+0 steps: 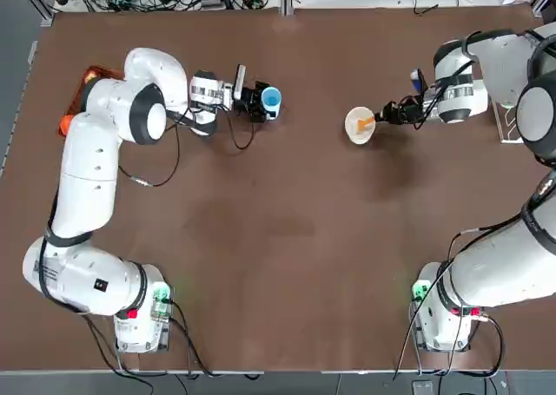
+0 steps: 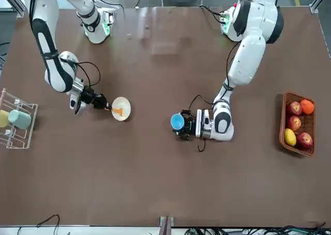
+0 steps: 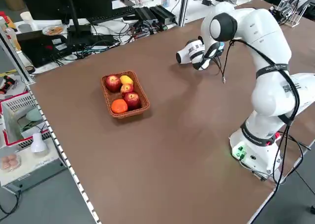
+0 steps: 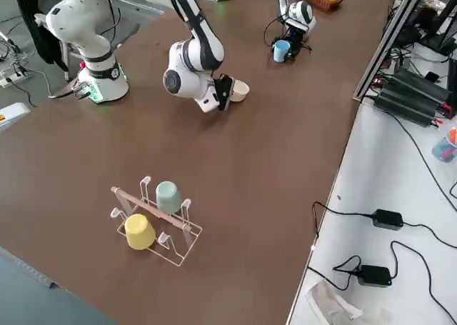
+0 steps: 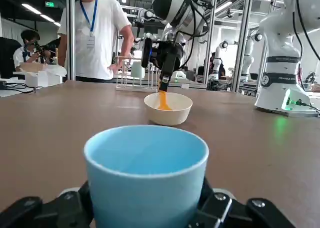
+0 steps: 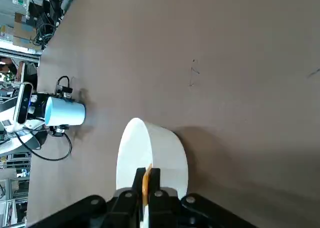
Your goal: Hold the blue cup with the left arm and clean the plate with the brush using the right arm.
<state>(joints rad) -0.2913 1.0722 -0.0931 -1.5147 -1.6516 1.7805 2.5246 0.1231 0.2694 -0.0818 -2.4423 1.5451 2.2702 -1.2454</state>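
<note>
We are clamping the blue cup (image 1: 271, 98) between the left gripper's (image 1: 263, 100) fingers, upper centre of the top view. At upper right, the right gripper (image 1: 377, 118) is pinching the orange brush (image 1: 366, 123) over the plate (image 1: 354, 131). At upper left, our left arm (image 1: 95, 174) is partly covering a basket (image 2: 299, 122); a rack (image 2: 19, 126) holding two cups (image 2: 19, 119) is standing at the front view's left.

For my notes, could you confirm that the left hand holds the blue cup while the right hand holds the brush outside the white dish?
Not quite: the brush reaches inside the white dish, as the left wrist view shows.
</note>
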